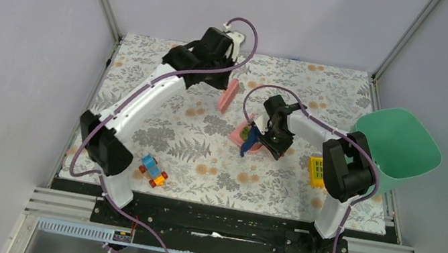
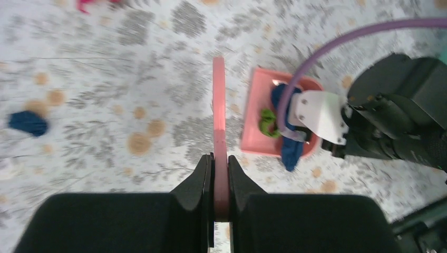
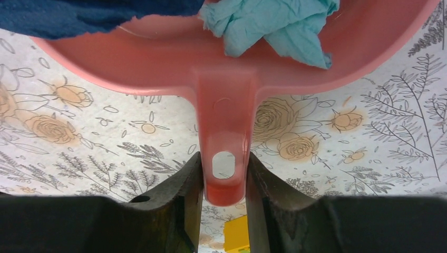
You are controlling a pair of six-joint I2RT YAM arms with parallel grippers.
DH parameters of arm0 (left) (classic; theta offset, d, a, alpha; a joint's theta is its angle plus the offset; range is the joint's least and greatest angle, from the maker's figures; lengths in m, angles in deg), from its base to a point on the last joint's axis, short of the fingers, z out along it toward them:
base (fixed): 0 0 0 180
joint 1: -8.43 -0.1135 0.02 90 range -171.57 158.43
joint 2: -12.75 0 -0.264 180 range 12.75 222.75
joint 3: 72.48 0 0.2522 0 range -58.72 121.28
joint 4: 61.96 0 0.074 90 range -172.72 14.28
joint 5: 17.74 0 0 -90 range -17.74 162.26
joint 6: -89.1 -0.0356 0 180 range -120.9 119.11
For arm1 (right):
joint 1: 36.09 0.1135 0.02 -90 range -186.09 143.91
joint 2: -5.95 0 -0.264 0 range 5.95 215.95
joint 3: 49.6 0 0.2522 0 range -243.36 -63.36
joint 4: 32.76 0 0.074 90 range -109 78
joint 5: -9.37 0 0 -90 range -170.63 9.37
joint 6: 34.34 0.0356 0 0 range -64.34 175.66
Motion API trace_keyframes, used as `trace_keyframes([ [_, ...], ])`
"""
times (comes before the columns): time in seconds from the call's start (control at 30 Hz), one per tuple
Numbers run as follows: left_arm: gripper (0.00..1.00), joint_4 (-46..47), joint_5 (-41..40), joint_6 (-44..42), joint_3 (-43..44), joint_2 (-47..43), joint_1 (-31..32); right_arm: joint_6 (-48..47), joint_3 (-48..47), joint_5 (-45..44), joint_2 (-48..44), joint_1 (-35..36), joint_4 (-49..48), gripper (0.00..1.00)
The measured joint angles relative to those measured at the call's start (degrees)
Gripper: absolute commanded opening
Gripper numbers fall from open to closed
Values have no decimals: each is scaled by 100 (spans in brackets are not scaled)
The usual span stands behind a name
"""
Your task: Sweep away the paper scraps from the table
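Right wrist view: the right gripper point(image 3: 224, 182) is clenched on the handle of the pink plastic dustpan point(image 3: 158, 63). The pan already carries crumpled paper scraps, among them a teal scrap point(image 3: 274, 26) and a dark blue scrap point(image 3: 79, 16). The left gripper point(image 2: 220, 179) pinches a thin pink plastic sweeper blade point(image 2: 219, 105), seen edge-on over the fern-printed cloth table point(image 2: 105, 174). Sweeping looks partway done: a loose blue scrap point(image 2: 27, 122) and a magenta scrap point(image 2: 92, 4) lie farther out, well apart from the pan. Next, the blade probably must push these to the pan's open lip. The tall green plastic bin point(image 1: 401, 151) shows no scraps inside.
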Motion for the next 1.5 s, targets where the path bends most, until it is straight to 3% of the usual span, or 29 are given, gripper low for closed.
trace_keyframes([
  [0.17,0,208,-1209,-223,-289,-612,-9,28,46,236,-70,0,-66,0],
  [0.4,0,516,-3123,-793,-1316,-699,-111,66,46,444,-83,9,-81,0],
  [0.63,0,741,-3989,-992,-1368,-11,-1228,85,39,549,-107,31,-63,0],
  [0.87,0,885,-4172,-1069,-310,1725,-2284,83,-138,518,-105,153,136,0],
  [1.07,0,813,-4041,-1147,-291,2096,-2780,33,-164,472,-105,334,232,0],
  [1.5,0,708,-2455,-1217,184,2304,-2505,-101,-588,179,236,649,413,0],
])
